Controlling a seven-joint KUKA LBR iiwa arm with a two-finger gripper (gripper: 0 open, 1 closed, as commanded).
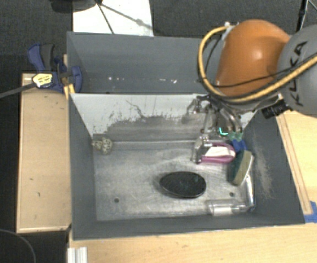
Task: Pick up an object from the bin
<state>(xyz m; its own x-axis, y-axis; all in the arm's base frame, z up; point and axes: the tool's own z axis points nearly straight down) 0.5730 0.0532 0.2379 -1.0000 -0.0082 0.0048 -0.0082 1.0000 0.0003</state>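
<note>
My gripper (208, 131) hangs low at the right of the bin, below the orange dome on the wrist. Directly under it and touching its lower end lies a small pink and white block (220, 155), with a bit of blue at its right end. Leaning against the block's right side is a green and yellow sponge (240, 167), tilted on edge. A flat black oval (182, 184) lies on the bin floor just left of and nearer than the block.
A clear L-shaped tube (233, 205) lies in the near right corner. A small metallic trinket (102, 144) sits by the left wall. The arm and its yellow cables cover the bin's far right corner.
</note>
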